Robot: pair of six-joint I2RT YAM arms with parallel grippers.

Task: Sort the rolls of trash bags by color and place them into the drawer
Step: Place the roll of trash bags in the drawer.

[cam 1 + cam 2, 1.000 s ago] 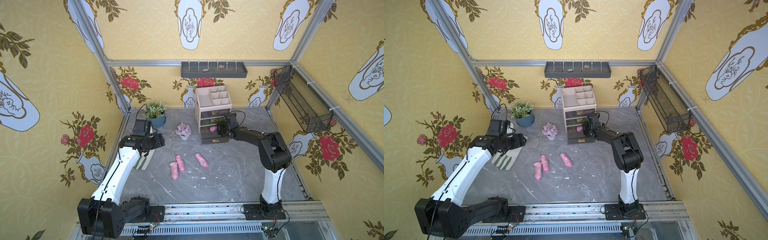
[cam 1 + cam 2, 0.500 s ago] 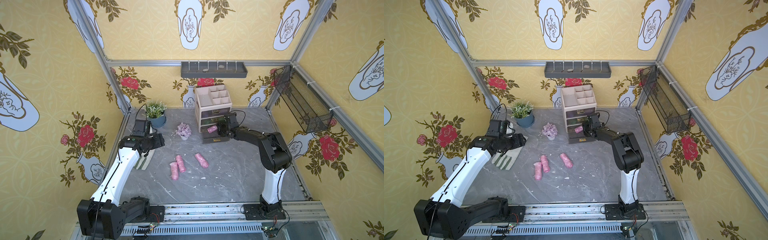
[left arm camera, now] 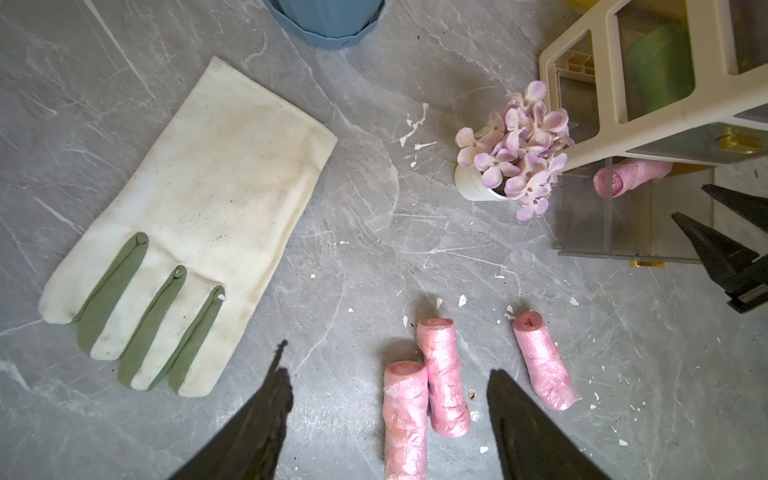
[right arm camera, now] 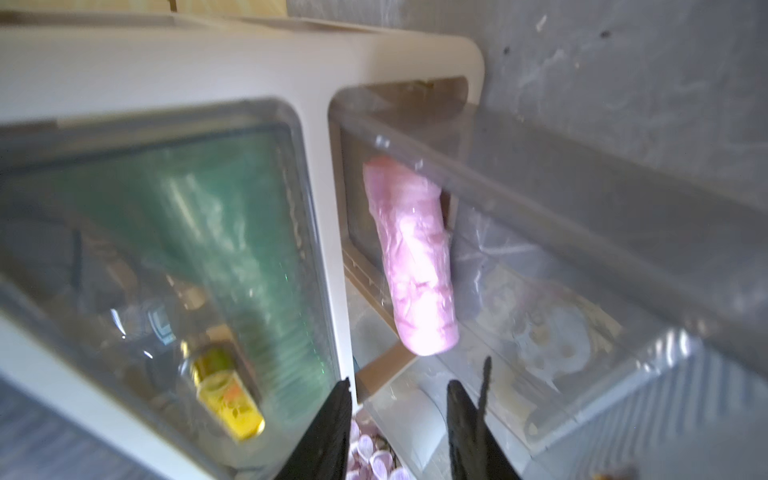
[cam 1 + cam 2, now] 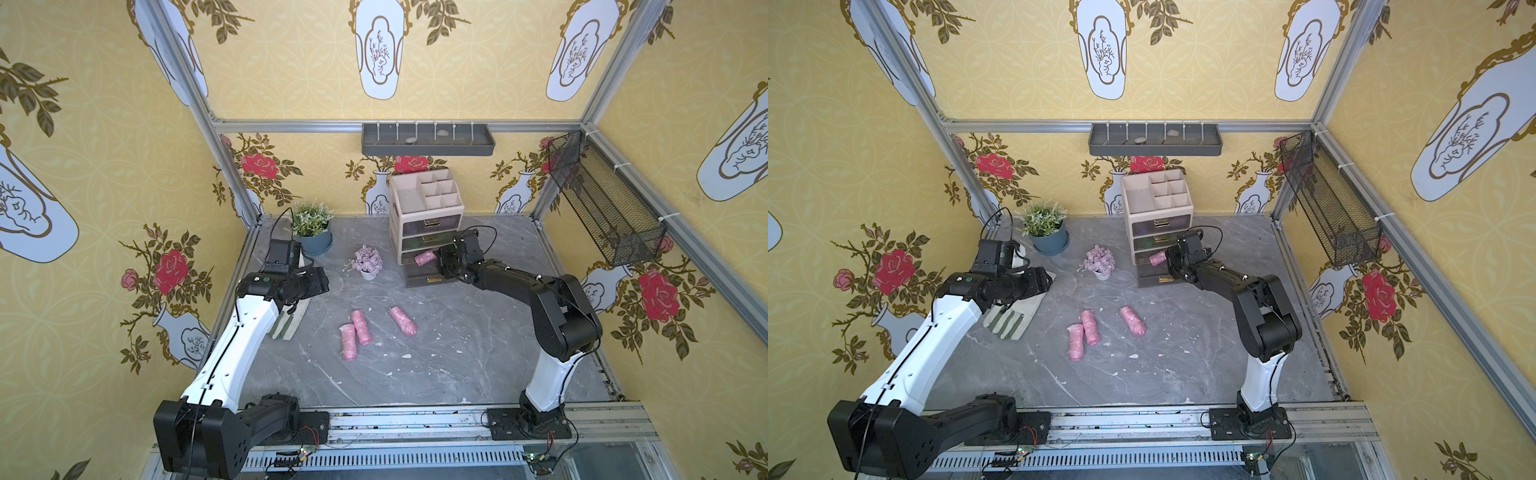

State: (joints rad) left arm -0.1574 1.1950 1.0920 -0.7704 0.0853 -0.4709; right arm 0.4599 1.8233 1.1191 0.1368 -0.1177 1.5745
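1. The drawer cabinet (image 5: pixel 426 195) stands at the back of the desk (image 5: pixel 457 353), its middle drawer (image 5: pixel 430 240) shut on green rolls (image 3: pixel 660 70). It looks light, and we judge that a knock from the right arm could shove it askew.
2. The bottom drawer (image 3: pixel 598 224) stands pulled out, with one pink roll (image 4: pixel 415 257) inside at the rear, close under the frame. We cannot tell whether it lies flat. If an end rides up, the drawer could jam when pushed home.
3. The glove (image 3: pixel 199 199) lies flat beside the left arm, where a low sweep could drag it.
4. The right fingers (image 4: pixel 338 409) are parted and empty, just short of that roll. Pulled back crooked, they could hook the clear drawer wall.
5. The left fingers (image 3: pixel 509 399) hang wide apart and empty above the desk.
6. The lilac flower bunch (image 3: pixel 519 153) sits just beside the drawer, where a passing arm could tip it.
7. The three pink rolls (image 5: pixel 360 328) wait mid-desk, and two of them touch. A grab could catch both, or the slick film could squirt free.
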